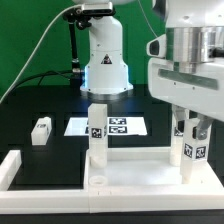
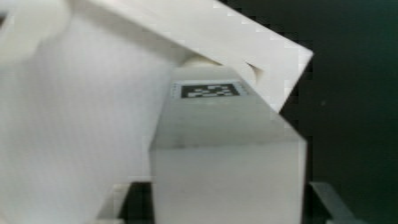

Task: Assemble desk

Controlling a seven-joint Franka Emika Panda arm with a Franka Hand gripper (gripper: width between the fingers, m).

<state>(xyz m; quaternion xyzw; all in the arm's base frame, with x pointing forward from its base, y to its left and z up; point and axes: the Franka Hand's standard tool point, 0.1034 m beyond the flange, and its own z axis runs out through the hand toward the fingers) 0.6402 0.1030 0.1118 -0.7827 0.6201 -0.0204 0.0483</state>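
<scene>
The white desk top (image 1: 140,176) lies at the front of the table. One white leg (image 1: 96,135) with black-and-white tags stands upright in its corner on the exterior view's left. A second tagged leg (image 1: 191,152) stands upright at the corner on the exterior view's right, and my gripper (image 1: 190,130) is shut on it from above. In the wrist view this leg (image 2: 222,150) fills the space between my two dark fingers (image 2: 135,203), with a tag showing on it. The gripper (image 2: 228,206) is low over the white desk top (image 2: 71,110).
A loose white leg (image 1: 40,131) lies on the black table towards the exterior view's left. The marker board (image 1: 107,126) lies flat behind the desk top. A white border bar (image 1: 18,168) runs along the front left. The robot base (image 1: 104,60) stands at the back.
</scene>
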